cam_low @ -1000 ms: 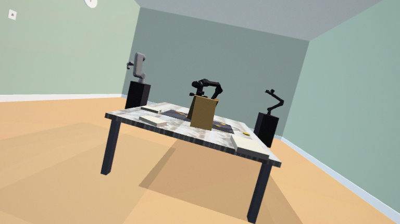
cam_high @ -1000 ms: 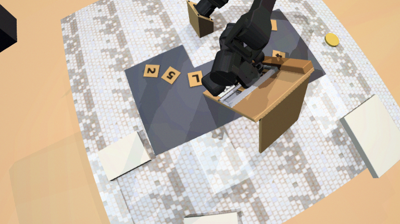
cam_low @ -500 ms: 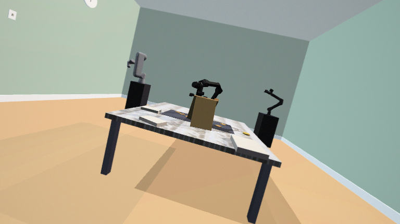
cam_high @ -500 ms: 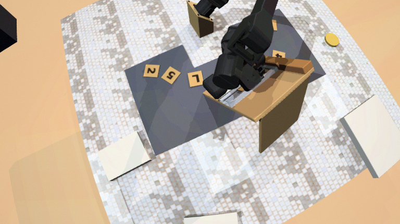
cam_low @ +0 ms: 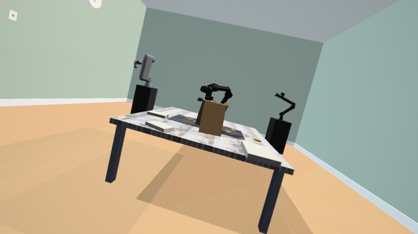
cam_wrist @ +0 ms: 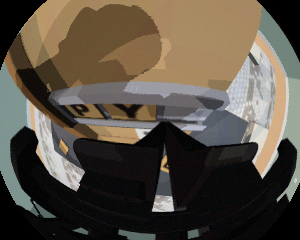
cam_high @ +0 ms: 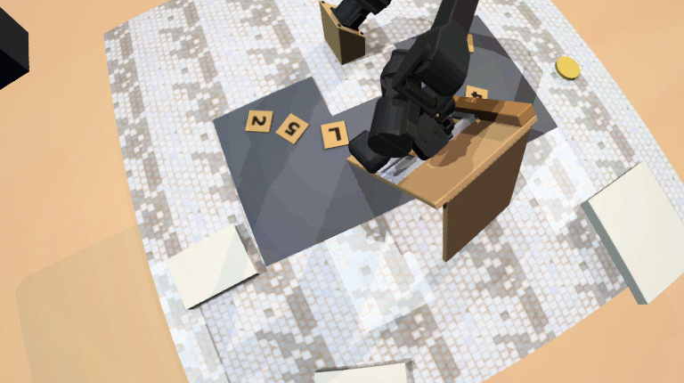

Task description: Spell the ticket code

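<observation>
"What did the little camera on the arm see?"

"A big brown board (cam_wrist: 157, 14) filled the top. A dark shadow patch lay on it."

"And under that?"

"A grey rail (cam_wrist: 190, 96) ran across the board. Yellow letter tiles (cam_wrist: 113, 111) sat in it. I could read a P and a Y."

"Where was the gripper (cam_wrist: 165, 135)?"

"Right below the rail, very close. Its two black fingers were pressed together in a point, with nothing between them. The tip nearly touched the rail."
</observation>
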`<state>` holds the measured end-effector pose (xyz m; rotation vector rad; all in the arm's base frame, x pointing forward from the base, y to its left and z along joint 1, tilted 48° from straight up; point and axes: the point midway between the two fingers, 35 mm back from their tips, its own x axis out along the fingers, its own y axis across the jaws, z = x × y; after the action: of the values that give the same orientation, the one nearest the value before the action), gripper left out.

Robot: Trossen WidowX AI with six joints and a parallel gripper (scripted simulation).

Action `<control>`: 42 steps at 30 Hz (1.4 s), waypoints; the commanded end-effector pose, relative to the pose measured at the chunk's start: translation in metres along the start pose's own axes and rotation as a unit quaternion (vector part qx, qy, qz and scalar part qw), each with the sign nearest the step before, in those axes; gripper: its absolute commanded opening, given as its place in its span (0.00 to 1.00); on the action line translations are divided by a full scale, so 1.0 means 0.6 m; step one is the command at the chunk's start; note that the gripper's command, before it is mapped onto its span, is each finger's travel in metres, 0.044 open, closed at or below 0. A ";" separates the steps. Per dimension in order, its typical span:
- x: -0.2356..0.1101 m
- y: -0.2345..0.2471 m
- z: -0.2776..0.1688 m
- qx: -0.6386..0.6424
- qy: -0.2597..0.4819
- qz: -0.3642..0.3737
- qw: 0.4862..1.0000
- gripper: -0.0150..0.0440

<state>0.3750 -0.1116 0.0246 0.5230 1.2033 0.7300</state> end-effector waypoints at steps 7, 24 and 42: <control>0.008 0.001 0.007 0.002 -0.002 0.002 1.000 0.25; 0.020 0.001 0.015 0.001 -0.002 0.002 1.000 0.25; 0.018 0.007 0.014 0.001 -0.002 0.003 1.000 0.25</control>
<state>0.3853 -0.1021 0.0215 0.5210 1.2011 0.7307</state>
